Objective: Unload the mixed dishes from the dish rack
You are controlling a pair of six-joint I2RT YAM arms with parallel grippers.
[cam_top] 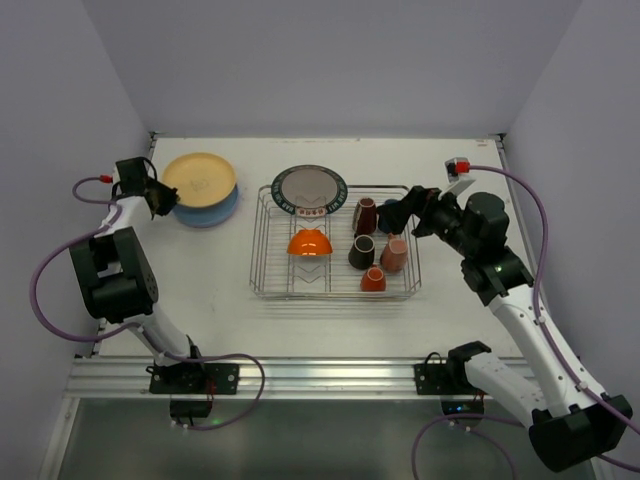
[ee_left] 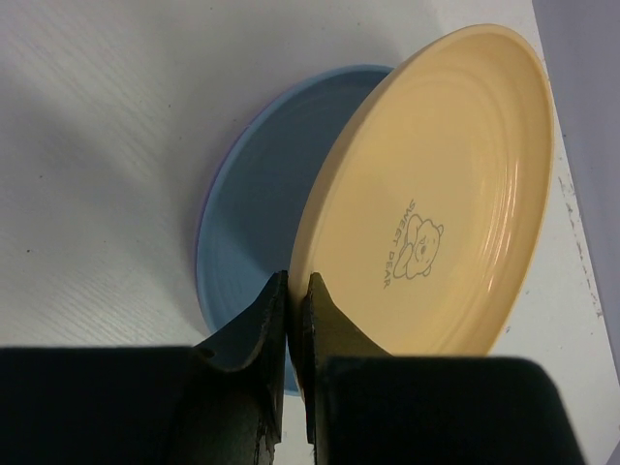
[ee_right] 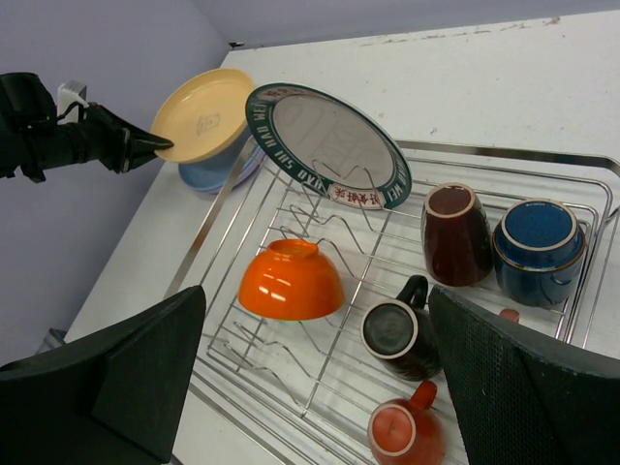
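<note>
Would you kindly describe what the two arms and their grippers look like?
Both the left arm and right arm have white links, black joint housings and a purple cable with a red plug. The left gripper has slim, tapered black fingers; the right gripper has broad, textured black ones.

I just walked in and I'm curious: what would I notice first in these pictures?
Probably the yellow plate at the far left, tilted on a blue plate, with the left gripper pinching its rim. Next comes the silver dish rack in the middle of the table, holding a big dark-rimmed plate, an upside-down orange bowl and some little mugs.
</note>
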